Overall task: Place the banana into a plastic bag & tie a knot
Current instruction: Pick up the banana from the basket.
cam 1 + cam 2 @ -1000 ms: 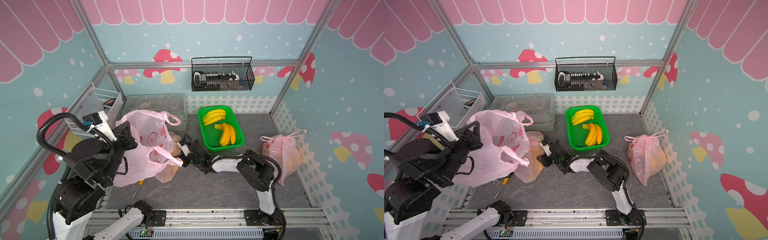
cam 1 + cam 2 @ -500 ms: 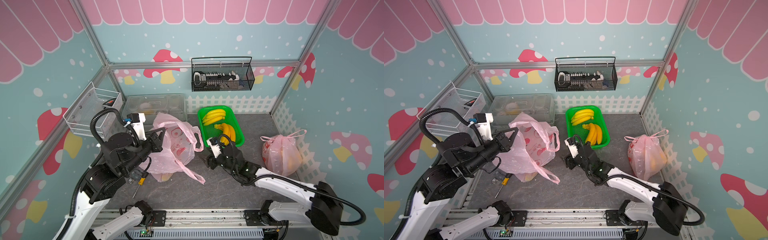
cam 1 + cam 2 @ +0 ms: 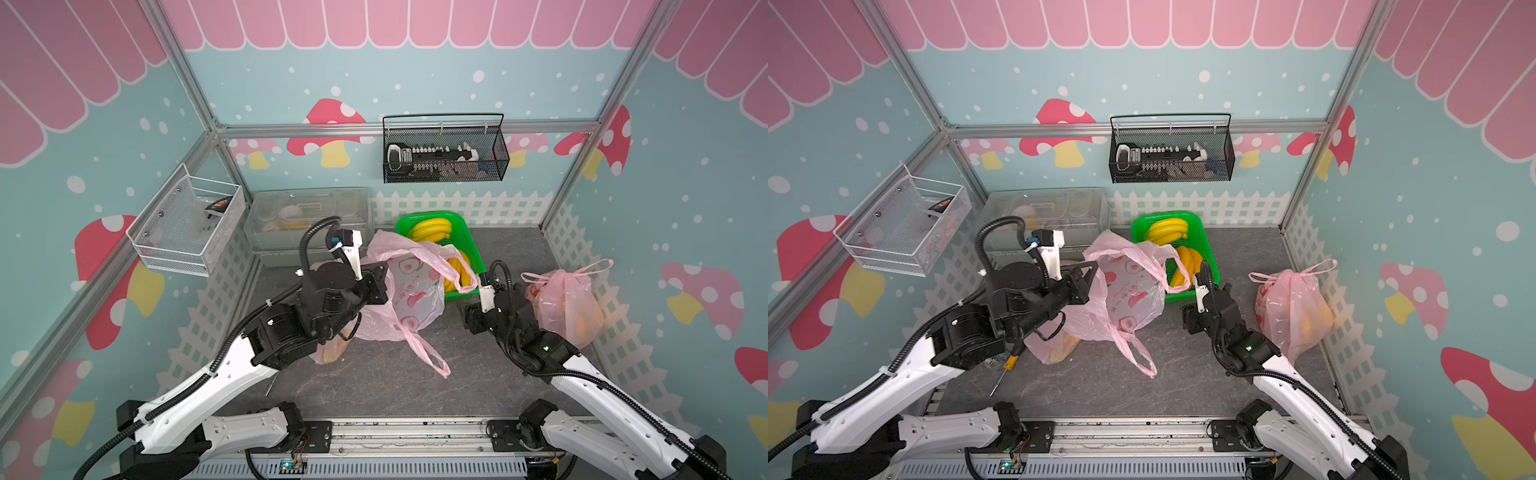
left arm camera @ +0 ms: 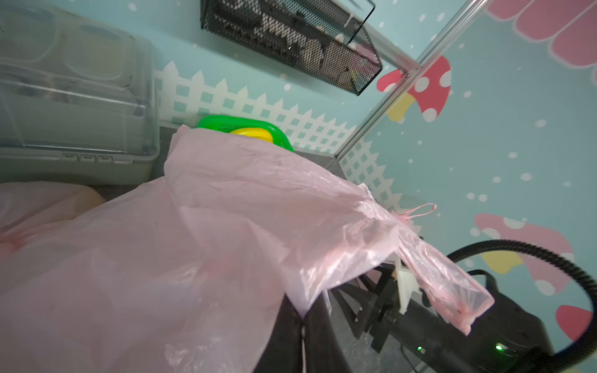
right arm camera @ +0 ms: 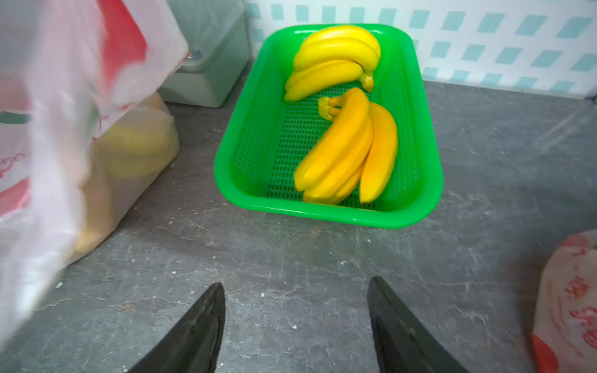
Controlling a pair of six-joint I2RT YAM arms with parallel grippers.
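Your right gripper (image 5: 295, 284) has drawn back from the plastic bag (image 3: 411, 286). Its jaws now stand open, facing the bananas (image 5: 349, 151) in the green basket (image 5: 323, 216) at 12 o'clock. The left gripper (image 3: 1092, 270), jaws closed on the bag, has swung it toward the centre. Picking a banana looks next. The grey table (image 3: 374, 382) carries a knotted bag (image 3: 565, 307) at 3 o'clock, and mushroom-print walls enclose it.

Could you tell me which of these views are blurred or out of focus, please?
Right wrist view: the plastic bag is smeared by motion, the bananas and green basket crisp. Left wrist view: the bag looms close and soft. Both top views: sharp, evenly lit.
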